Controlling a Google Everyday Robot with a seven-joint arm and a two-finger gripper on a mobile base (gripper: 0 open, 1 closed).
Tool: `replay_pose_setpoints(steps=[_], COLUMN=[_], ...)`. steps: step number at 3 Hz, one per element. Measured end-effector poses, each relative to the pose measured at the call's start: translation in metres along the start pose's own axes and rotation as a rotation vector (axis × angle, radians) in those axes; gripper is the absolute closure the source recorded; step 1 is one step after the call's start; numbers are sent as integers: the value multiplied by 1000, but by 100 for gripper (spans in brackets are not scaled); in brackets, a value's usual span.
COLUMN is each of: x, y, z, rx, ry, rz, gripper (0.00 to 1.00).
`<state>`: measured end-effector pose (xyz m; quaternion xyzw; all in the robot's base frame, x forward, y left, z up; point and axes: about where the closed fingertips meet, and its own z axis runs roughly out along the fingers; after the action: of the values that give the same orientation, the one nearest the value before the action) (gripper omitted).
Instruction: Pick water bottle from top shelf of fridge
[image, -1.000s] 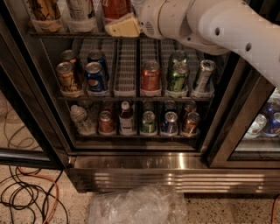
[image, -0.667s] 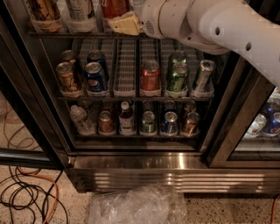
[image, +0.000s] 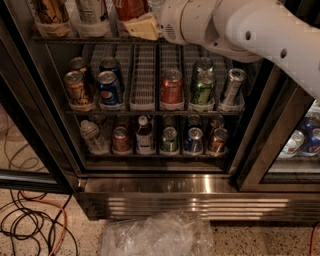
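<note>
1. Gripper (image: 142, 26) had crept slightly up and to the right compared with a second earlier. Its tan pad sat at the front edge of the top shelf (image: 100, 39), just below the red bottle (image: 129, 7).
2. White arm (image: 240, 30) held nearly the same pose as before, reaching in from the right across the open fridge (image: 165, 192).
3. Cans (image: 172, 87) on the two lower racks and the plastic bag (image: 160, 234) on the near floor showed no change.
4. Gripper open or closed: could not tell.
5. Water bottle: not identifiable. Only bottle bases showed along the top edge, and the wrist covered the lanes right of the red bottle. Judged it stood there, behind the wrist.
6. Judgement: such small motion suggested final approach, with the grasp still pending.
</note>
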<state>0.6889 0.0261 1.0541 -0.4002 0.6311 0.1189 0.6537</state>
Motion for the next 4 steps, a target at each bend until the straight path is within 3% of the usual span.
replay_pose_setpoints(steps=[1,2,4], x=[0,-5,-3], y=[0,0,-3], z=[0,2,2], rx=[0,-1,9], ry=[0,-5,-9], rz=[0,-7,-14], gripper=[89,100,100])
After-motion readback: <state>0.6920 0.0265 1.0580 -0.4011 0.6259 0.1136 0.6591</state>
